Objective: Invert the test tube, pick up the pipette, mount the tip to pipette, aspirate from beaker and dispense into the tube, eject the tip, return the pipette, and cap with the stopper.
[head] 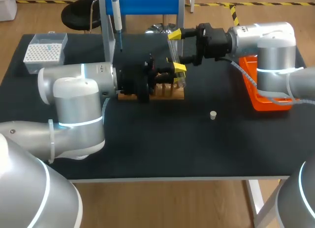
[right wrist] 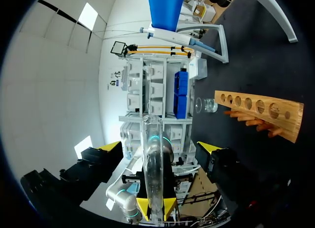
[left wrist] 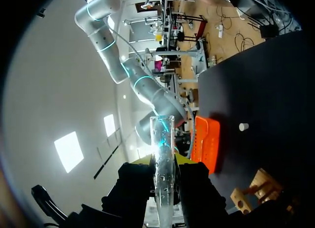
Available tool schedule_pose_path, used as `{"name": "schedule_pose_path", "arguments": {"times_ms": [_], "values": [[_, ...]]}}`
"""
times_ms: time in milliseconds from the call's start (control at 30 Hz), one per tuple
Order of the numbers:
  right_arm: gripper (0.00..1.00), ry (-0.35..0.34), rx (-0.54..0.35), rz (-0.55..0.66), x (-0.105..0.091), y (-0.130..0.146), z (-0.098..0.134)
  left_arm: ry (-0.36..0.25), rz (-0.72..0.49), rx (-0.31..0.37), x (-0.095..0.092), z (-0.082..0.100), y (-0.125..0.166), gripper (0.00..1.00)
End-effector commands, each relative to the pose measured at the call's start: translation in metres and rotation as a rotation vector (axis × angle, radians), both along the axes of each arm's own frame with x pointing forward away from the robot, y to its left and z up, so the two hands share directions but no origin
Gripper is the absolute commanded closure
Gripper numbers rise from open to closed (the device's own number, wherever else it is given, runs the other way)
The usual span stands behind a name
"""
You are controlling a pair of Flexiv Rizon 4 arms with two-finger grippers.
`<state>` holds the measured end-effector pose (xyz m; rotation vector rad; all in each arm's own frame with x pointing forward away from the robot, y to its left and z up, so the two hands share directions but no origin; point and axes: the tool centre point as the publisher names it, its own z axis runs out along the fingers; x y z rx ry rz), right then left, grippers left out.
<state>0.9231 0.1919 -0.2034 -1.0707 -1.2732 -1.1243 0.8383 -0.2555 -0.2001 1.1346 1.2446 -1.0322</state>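
A clear test tube (head: 178, 75) is held well above the wooden rack (head: 170, 93). My left gripper (head: 170, 76) is shut on it; in the left wrist view the tube (left wrist: 163, 164) rises from between its black fingers (left wrist: 135, 186). My right gripper (head: 177, 51) stands wide open around the tube (right wrist: 152, 164), its fingers (right wrist: 106, 161) well clear on either side. My left gripper's yellow tips (right wrist: 156, 204) pinch the tube's near end there. The pipette (head: 116, 16) hangs on the blue stand. A small white stopper (head: 213, 114) lies on the mat.
A white tip box (head: 45, 51) sits at the back left. An orange tray (head: 261, 92) lies under my right arm. The glass beaker (right wrist: 209, 106) stands by the rack's left end. The stand's frame (head: 104, 26) is close behind both grippers.
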Motion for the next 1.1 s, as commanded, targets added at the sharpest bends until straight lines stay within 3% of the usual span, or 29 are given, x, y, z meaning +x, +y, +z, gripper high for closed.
{"name": "schedule_pose_path", "arguments": {"times_ms": [33, 167, 500, 900, 1000, 1067, 1100], "values": [[0.00, -0.001, -0.001, -0.002, 0.000, 0.000, 0.000, -0.003, 0.004, -0.001, -0.001, 0.000, -0.001, 1.00], [0.00, -0.016, -0.002, -0.008, 0.000, -0.004, 0.000, -0.003, 0.004, -0.001, -0.001, 0.000, -0.001, 1.00], [0.00, -0.201, -0.037, -0.088, 0.000, -0.056, 0.002, -0.003, 0.004, -0.001, -0.001, 0.000, -0.001, 1.00], [0.00, -0.522, -0.065, -0.162, -0.010, -0.100, -0.002, -0.003, 0.004, -0.001, -0.001, 0.000, -0.001, 1.00], [0.00, -0.618, -0.051, -0.179, -0.015, -0.105, -0.008, -0.003, 0.004, -0.001, -0.001, 0.000, -0.001, 1.00], [0.00, -0.735, -0.052, -0.215, -0.018, -0.108, -0.012, -0.003, 0.004, -0.001, -0.001, 0.000, -0.001, 1.00], [0.00, -0.735, -0.052, -0.215, -0.018, -0.108, -0.012, -0.003, 0.004, -0.001, -0.001, 0.000, -0.001, 1.00]]}}
